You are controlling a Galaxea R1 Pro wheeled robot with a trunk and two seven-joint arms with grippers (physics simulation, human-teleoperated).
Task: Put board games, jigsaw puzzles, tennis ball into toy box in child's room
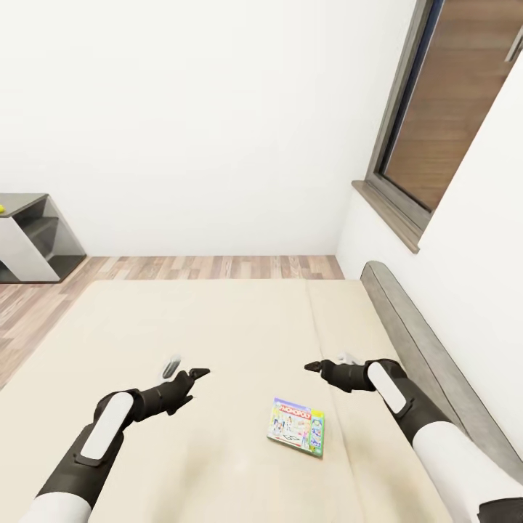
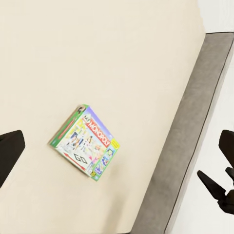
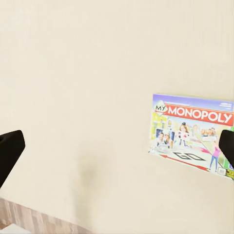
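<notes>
While both arms hover over the bed (image 1: 218, 327), one Monopoly box (image 1: 296, 426) lies uncollected at lower centre of the head view.

Beige mattress fills the lower half of that frame, grey headboard (image 1: 428, 349) along the right, a grey shelf unit (image 1: 33, 236) at far left. Neither hand carries anything: the left gripper (image 1: 195, 376) and right gripper (image 1: 314, 367) are each empty, fingers spread wide in the wrist views. Judging from this, the game is not yet picked up; the toy box is out of frame.
</notes>
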